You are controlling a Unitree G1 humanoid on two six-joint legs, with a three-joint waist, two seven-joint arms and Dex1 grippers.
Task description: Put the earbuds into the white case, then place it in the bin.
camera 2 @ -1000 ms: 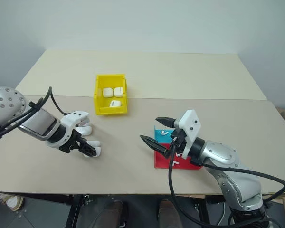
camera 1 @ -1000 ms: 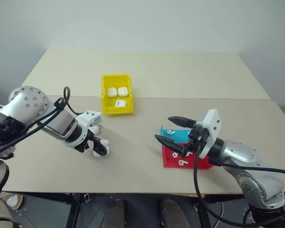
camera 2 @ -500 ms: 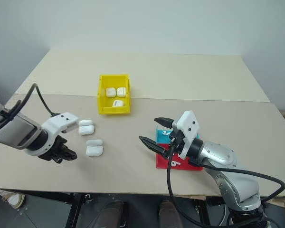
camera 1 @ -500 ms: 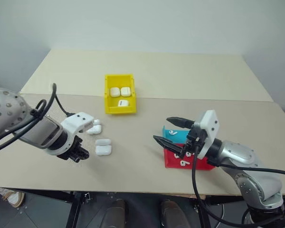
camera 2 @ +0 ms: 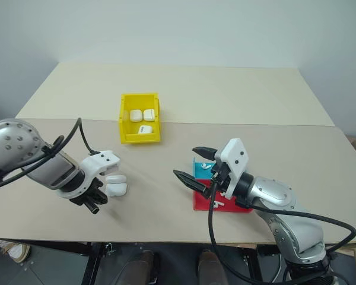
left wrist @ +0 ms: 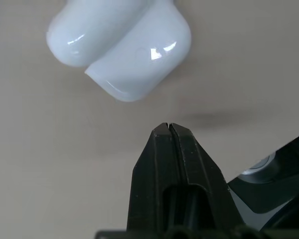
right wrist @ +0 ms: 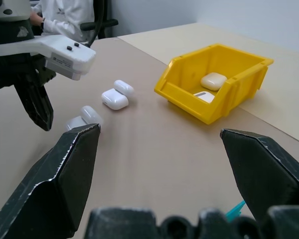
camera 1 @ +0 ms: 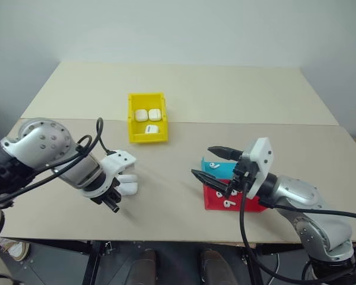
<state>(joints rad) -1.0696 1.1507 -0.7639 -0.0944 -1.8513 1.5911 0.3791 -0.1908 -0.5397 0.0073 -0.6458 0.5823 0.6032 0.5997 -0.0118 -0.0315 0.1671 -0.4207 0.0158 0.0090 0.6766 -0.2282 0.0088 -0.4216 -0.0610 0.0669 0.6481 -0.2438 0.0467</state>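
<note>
A pale beige table (camera 1: pixel 237 101) under a plain grey-white wall carried everything. At the left, the left gripper (camera 1: pixel 111 205) pointed steeply down at the tabletop with its two black fingers (left wrist: pixel 175 149) pressed flat together on nothing. Just beyond its tips lay a white case (left wrist: pixel 134 59), glossy, rounded, with its lid hinged up at an angle; in the right wrist view a further pair of white cases (right wrist: pixel 117 94) lay a little farther from that gripper, toward the bin (camera 1: pixel 146 118).

The bin, bright yellow with raised walls, sat well ahead of the left gripper and already held three small white cases (camera 1: pixel 148 117). To the right, the right gripper (camera 1: pixel 216 163) hung level with its fingers spread wide and empty, directly beside the blue tray (camera 1: pixel 218 168) and the red tray (camera 1: pixel 231 200), where several tiny stemmed earbuds (camera 1: pixel 228 202) lay (too small to count surely).

The risk, as I judged it, was at the left: pinched-together fingers that close to an open case could nudge or flip it, since the slick shell would likely slide on the smooth table instead of being gripped. The earbuds looked equally tricky, being glossy and far smaller than the right gripper's fingertips, so a pinch might squirt one off the tray.
</note>
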